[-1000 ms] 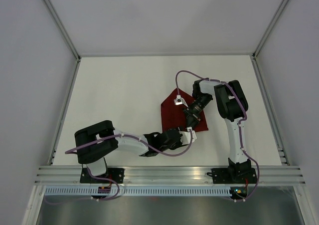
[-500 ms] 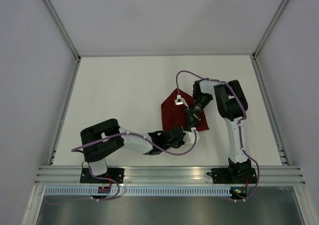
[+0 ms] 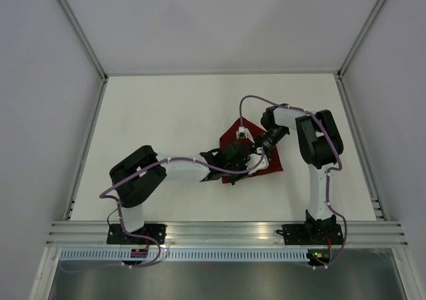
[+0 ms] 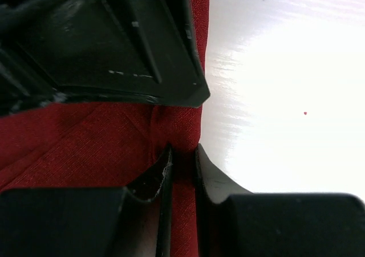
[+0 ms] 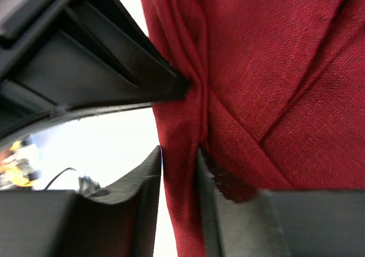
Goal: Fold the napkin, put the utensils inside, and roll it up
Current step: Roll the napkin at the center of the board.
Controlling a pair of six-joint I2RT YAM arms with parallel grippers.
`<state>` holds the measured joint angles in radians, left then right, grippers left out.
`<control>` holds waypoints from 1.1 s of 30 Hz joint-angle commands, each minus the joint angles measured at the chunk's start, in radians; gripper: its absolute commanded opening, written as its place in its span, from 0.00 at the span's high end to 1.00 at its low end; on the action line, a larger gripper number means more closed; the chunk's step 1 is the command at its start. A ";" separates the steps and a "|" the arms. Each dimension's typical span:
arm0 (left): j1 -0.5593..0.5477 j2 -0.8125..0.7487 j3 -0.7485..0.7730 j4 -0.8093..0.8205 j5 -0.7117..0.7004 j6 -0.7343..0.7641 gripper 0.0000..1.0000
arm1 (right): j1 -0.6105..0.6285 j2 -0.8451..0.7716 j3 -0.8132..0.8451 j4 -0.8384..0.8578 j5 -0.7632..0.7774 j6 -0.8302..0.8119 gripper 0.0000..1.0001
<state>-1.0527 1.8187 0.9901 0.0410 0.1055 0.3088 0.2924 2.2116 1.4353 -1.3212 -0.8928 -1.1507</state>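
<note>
Top external view: the napkin [image 3: 271, 167] is seen lying crumpled just right of the frame's middle on the white table [image 3: 166, 114].
A fold of it is pinched by the left gripper [image 4: 182, 154]; a bunched edge lies between the fingers of the opening right gripper [image 5: 179, 154].
</note>
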 commanded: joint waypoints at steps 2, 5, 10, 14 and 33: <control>0.049 0.071 0.111 -0.157 0.238 -0.095 0.98 | 0.004 -0.167 -0.079 0.389 0.098 0.144 0.59; 0.069 0.099 0.160 -0.216 0.284 -0.123 0.98 | -0.006 -0.253 -0.134 0.538 0.139 0.256 0.53; 0.115 0.145 0.254 -0.317 0.373 -0.178 0.98 | -0.027 -0.346 -0.193 0.697 0.164 0.379 0.47; 0.146 0.191 0.327 -0.400 0.437 -0.207 0.98 | -0.071 -0.392 -0.228 0.787 0.180 0.460 0.45; 0.278 0.433 0.696 -0.759 0.648 -0.298 0.98 | -0.286 -0.762 -0.531 0.942 0.138 0.432 0.43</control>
<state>-0.7948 2.2139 1.6287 -0.6186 0.7200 0.0570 -0.0017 1.5345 0.9810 -0.3809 -0.7048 -0.6308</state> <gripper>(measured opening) 0.204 0.561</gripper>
